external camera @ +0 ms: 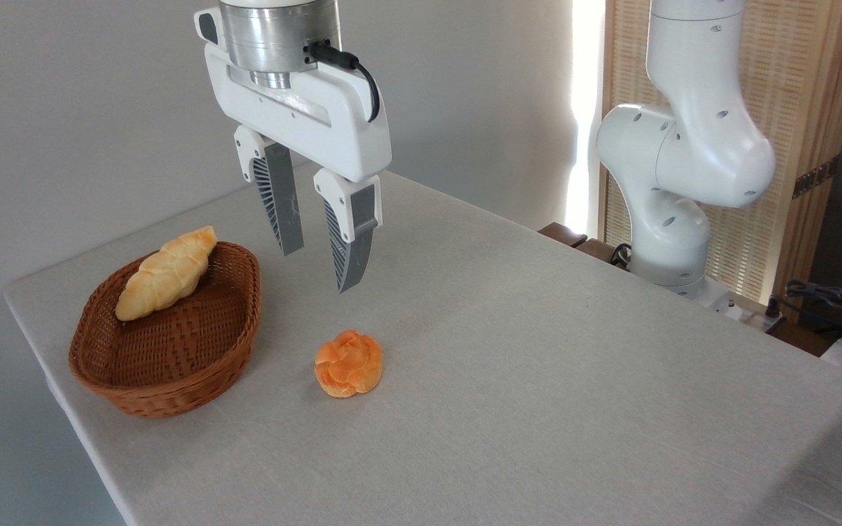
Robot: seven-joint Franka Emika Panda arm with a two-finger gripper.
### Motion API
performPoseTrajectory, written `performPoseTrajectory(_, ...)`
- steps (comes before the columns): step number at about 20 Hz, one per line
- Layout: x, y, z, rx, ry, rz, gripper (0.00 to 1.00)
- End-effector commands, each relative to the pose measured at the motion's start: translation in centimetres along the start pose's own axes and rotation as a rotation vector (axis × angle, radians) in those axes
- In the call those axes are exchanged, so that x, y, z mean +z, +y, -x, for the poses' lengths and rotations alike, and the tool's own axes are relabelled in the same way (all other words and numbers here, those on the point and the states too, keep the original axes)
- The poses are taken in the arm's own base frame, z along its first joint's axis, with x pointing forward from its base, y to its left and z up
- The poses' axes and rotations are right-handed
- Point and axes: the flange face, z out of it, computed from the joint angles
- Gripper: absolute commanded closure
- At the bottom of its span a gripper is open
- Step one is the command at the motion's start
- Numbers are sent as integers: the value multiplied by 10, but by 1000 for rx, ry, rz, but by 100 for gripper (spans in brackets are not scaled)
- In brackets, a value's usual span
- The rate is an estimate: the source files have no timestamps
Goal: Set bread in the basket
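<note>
One bread below empty hand

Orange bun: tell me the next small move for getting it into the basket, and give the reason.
Probably lower the gripper straight down, over the orange bun. Its jaws stand open and empty, hanging above the table, while the bun lies untouched beside the basket, which already holds a pale braided loaf.

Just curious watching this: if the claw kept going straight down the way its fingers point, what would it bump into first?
Probably the orange bun. The open claw points down, slightly right, and seems to hang roughly above the orange bun, right of the basket. Depth is unclear, so it might hit bare table.
</note>
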Motion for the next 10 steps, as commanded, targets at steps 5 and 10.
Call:
performPoseTrajectory(5, -7, 0, 0, 15, 16, 15, 0)
performPoseTrajectory(10, -7, 0, 0, 16, 16, 15, 0)
